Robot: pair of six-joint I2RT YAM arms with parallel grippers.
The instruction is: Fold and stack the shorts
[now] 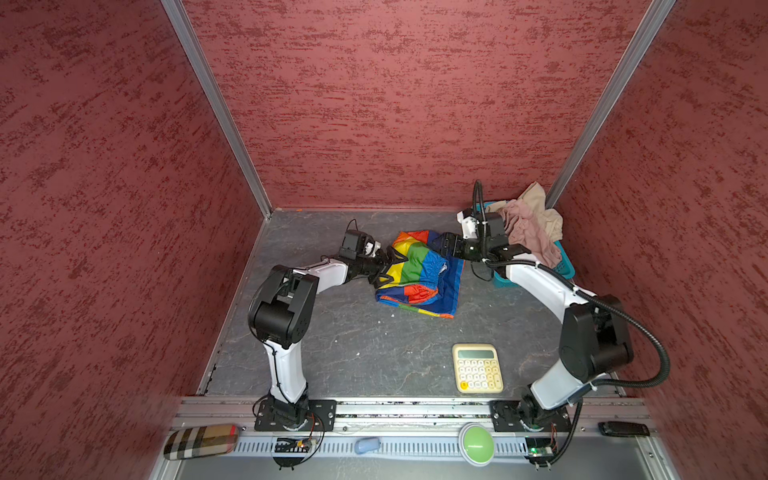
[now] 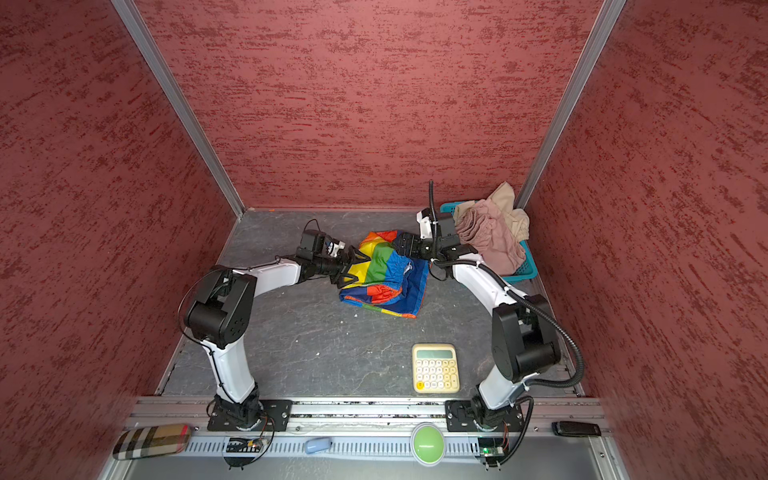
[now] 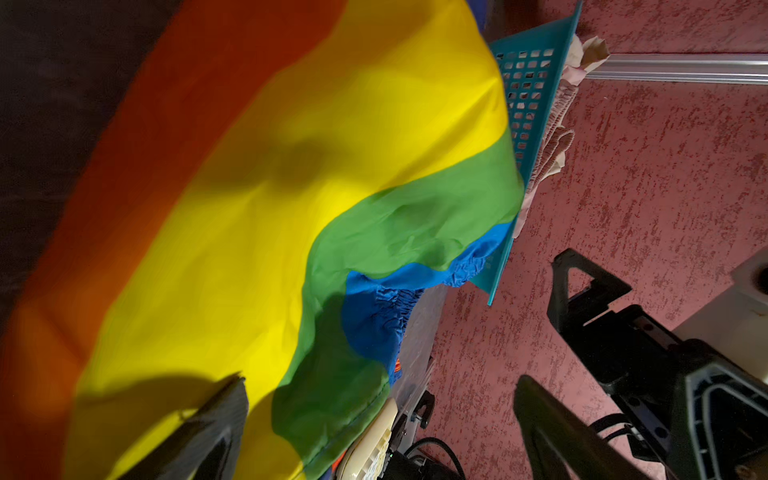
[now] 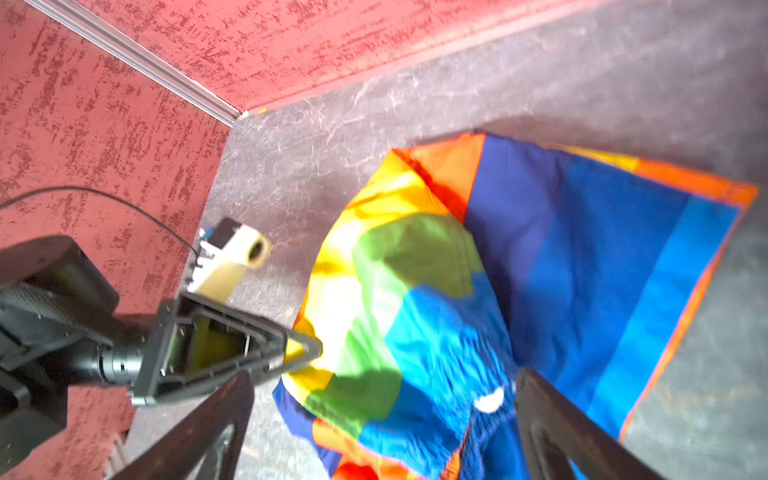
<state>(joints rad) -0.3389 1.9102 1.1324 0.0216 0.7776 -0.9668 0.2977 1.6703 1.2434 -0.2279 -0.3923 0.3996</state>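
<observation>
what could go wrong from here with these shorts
The rainbow shorts lie bunched, so the open left claw at their edge may pinch several layers and fold them crooked. The right arm sits right by the pink shorts hanging over the teal basket; moving away might drag them out.

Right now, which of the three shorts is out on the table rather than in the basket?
The rainbow shorts, crumpled on the grey table. The pink shorts and the beige shorts sit heaped in the teal basket.
</observation>
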